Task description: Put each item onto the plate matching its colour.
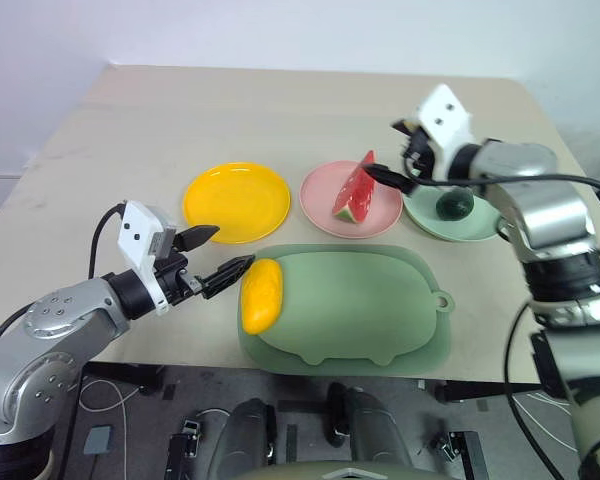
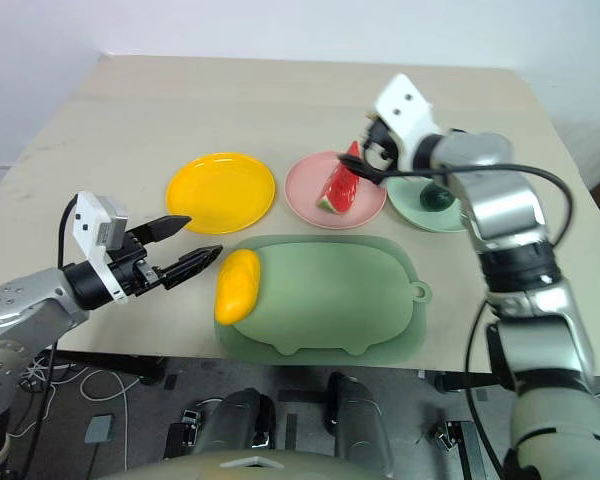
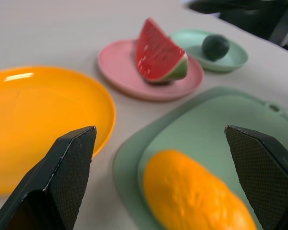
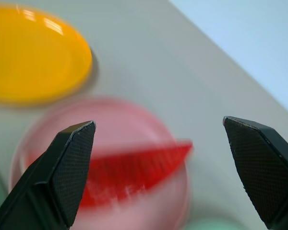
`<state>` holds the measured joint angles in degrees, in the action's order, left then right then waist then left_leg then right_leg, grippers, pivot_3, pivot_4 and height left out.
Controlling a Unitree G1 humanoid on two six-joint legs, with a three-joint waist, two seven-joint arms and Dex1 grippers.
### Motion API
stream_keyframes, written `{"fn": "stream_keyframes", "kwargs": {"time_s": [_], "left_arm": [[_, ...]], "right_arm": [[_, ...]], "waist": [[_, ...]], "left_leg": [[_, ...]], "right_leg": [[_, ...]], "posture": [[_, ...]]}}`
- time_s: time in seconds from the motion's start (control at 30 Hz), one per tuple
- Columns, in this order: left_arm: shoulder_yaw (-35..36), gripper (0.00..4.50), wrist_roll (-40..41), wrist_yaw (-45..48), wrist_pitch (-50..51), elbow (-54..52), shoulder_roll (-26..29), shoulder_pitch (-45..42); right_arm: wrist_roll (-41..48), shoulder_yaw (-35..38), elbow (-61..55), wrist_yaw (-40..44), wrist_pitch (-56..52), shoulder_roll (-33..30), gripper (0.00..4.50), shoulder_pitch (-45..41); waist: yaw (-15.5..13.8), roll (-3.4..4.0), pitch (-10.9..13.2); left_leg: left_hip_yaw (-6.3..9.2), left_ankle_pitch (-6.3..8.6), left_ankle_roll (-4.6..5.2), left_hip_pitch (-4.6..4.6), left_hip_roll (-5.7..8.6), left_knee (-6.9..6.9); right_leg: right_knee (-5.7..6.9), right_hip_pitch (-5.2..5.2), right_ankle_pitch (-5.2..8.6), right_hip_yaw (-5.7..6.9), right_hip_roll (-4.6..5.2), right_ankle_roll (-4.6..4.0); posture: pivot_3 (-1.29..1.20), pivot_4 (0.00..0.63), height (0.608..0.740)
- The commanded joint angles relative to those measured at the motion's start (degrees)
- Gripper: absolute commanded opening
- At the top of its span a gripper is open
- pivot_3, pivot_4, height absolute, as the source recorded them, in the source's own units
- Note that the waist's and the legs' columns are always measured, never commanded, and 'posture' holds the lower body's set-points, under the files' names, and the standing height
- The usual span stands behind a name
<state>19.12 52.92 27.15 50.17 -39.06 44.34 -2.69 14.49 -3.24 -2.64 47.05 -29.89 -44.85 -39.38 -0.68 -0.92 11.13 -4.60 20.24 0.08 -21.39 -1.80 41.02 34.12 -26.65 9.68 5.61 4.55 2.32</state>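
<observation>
1. On a beige table (image 1: 280, 110), three round plates sit in a row: a yellow plate (image 1: 236, 202) on the robot's left, a pink plate (image 1: 325, 190) in the middle and a mint green plate (image 1: 430, 217) on the right.
2. Nearer the robot than the plates lies a large green pig-shaped mat (image 1: 360, 305), its small loop tail pointing right.
3. A yellow mango (image 1: 261, 294) lies lengthwise on the left end of the mat, just below the yellow plate and not on it.
4. A red watermelon wedge (image 1: 354, 188) with black seeds stands upright on the pink plate, green rind toward the robot.
5. A small dark green avocado (image 1: 454, 205) rests on the mint green plate.
6. The left gripper (image 1: 218, 252) reaches in from the left just beside the mango, fingers spread wide and holding nothing; one fingertip hangs over the near edge of the yellow plate, the other points at the mango's upper end without clearly touching it.
7. The right gripper (image 2: 368, 158) hovers above the gap between the pink and mint green plates, close to the tip of the watermelon wedge; in the right wrist view its two fingers (image 4: 69, 167) stand well apart with nothing between them.
</observation>
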Motion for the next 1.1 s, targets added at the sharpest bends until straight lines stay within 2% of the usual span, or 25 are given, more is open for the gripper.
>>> {"fn": "stream_keyframes", "kwargs": {"time_s": [0.03, 0.1, 0.17, 0.27, 0.53, 0.83, 0.93, 1.0, 1.1], "left_arm": [[1.6, 4.5, 2.3, -0.6, 3.2, -2.7, 3.4, 0.0], [1.8, 4.5, 3.5, -1.0, 4.4, -2.8, 4.2, -0.6], [-0.8, 4.5, 4.4, -3.2, 6.5, -2.3, 4.0, -3.3], [-3.3, 4.5, 5.3, -5.1, 9.2, -1.9, 3.8, -5.3], [-13.1, 4.5, 2.1, -10.1, 14.8, 0.4, 1.4, -10.7], [-25.0, 4.5, -7.0, -12.6, 17.1, 6.7, -3.4, -16.2], [-25.8, 3.96, -8.8, -12.3, 17.2, 7.3, -3.3, -16.3], [-25.5, 3.38, -9.2, -11.6, 17.0, 6.8, -2.7, -16.0], [-24.6, 3.25, -9.2, -10.1, 16.8, 6.0, -1.5, -15.5]], "right_arm": [[6.1, 5.8, -11.9, 5.8, 0.9, -3.0, 4.48, 8.4], [7.5, 6.8, -15.5, 6.8, 1.1, -3.3, 4.48, 12.8], [10.1, 6.8, -20.7, 9.2, 0.7, -3.6, 4.48, 20.6], [10.8, 5.8, -24.9, 9.2, 0.7, -3.0, 4.48, 25.8], [10.4, 2.1, -27.5, 2.9, -1.2, 3.5, 4.48, 26.6], [9.6, 0.6, -27.4, 0.5, -1.8, 5.4, 4.48, 26.1], [9.4, 0.6, -27.3, -0.3, -1.9, 5.4, 4.5, 26.0], [9.3, 0.6, -27.3, -0.6, -2.0, 5.4, 4.5, 26.0], [8.7, 0.3, -26.8, -1.2, -1.8, 5.5, 4.5, 25.8]], "waist": [[0.0, 0.04, 0.0], [0.2, 0.05, 0.0], [0.1, 0.05, 0.0], [-0.1, 0.02, 0.0], [-0.1, -0.02, 0.0], [0.0, -0.04, 0.0], [0.0, -0.04, 0.0], [0.0, -0.04, 0.0], [0.1, -0.04, 0.0]], "left_leg": [[-0.03, 0.0, 0.0, 0.03, 0.0, -0.02], [-0.04, -0.02, -0.04, 0.05, -0.01, -0.02], [-0.06, -0.04, -0.07, 0.1, -0.02, -0.01], [0.08, -0.07, -0.12, 0.19, -0.02, -0.01], [0.03, -0.09, -0.16, 0.16, 0.01, -0.01], [0.03, -0.08, -0.14, 0.25, 0.08, 0.01], [0.03, -0.08, -0.15, 0.31, 0.07, 0.01], [0.02, -0.08, -0.15, 0.35, 0.06, 0.01], [0.02, -0.08, -0.15, 0.37, 0.05, 0.01]], "right_leg": [[0.03, -0.01, 0.01, -0.02, 0.0, 0.01], [0.02, -0.01, 0.02, -0.04, -0.06, -0.01], [0.05, 0.01, 0.02, -0.07, -0.08, -0.01], [0.03, 0.17, 0.03, 0.01, -0.13, -0.03], [0.07, 0.11, 0.02, -0.07, -0.14, -0.04], [0.06, 0.21, 0.02, -0.07, -0.1, -0.04], [0.08, 0.25, 0.02, -0.08, -0.12, -0.05], [0.09, 0.27, 0.03, -0.08, -0.12, -0.05], [0.1, 0.28, 0.03, -0.09, -0.12, -0.06]], "posture": [[0.0, 0.15, 0.74], [0.0, 0.15, 0.74], [0.0, 0.15, 0.74], [0.0, 0.15, 0.74], [0.0, 0.15, 0.74], [0.0, 0.15, 0.74], [0.0, 0.15, 0.74], [0.0, 0.15, 0.74], [0.0, 0.15, 0.74]]}}
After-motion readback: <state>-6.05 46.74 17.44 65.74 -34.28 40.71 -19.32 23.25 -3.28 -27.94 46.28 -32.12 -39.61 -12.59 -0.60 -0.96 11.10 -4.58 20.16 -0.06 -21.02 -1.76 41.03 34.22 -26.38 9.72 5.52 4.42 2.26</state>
